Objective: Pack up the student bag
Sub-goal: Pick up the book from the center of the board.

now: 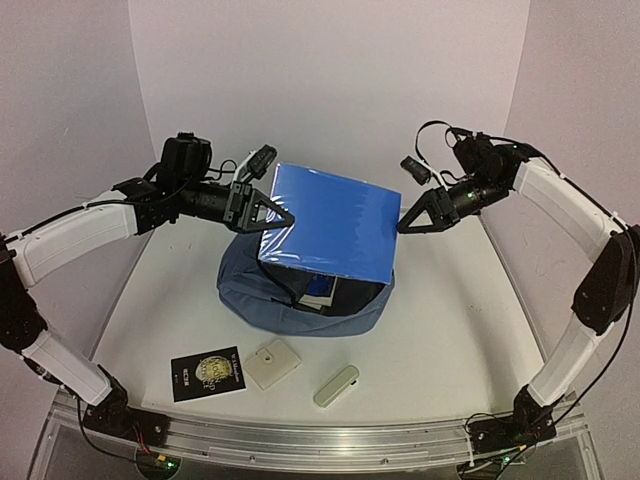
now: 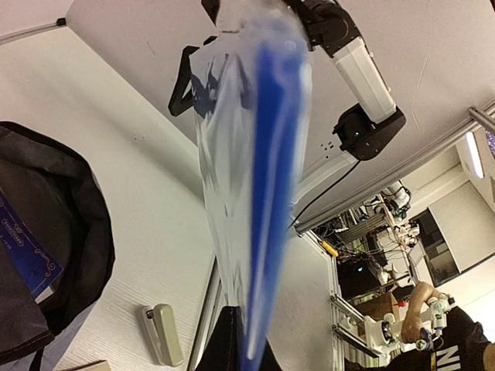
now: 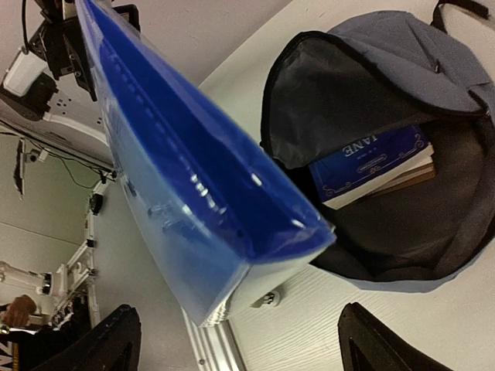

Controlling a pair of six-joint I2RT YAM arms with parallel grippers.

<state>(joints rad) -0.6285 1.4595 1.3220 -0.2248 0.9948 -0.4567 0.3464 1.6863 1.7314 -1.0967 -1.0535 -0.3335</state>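
Note:
The slate-blue student bag [image 1: 300, 305] lies open in the middle of the table with a dark-blue book [image 1: 322, 290] inside. A bright-blue notebook [image 1: 325, 220] in a clear sleeve hangs tilted above the bag. My left gripper [image 1: 285, 217] is shut on the notebook's left edge, and the left wrist view shows the notebook [image 2: 259, 193] edge-on, rising from the gripper [image 2: 247, 348]. My right gripper [image 1: 403, 225] stands open at the notebook's right edge. In the right wrist view the notebook's corner [image 3: 201, 209] sits ahead of the wide-apart gripper [image 3: 240, 344], untouched, above the bag's mouth [image 3: 387, 224].
Near the front edge lie a black booklet [image 1: 207, 372], a cream square block [image 1: 272, 362] and a pale-green stapler-like item [image 1: 336, 385]. White walls close off the back and sides. An aluminium rail [image 1: 320, 440] runs along the near edge.

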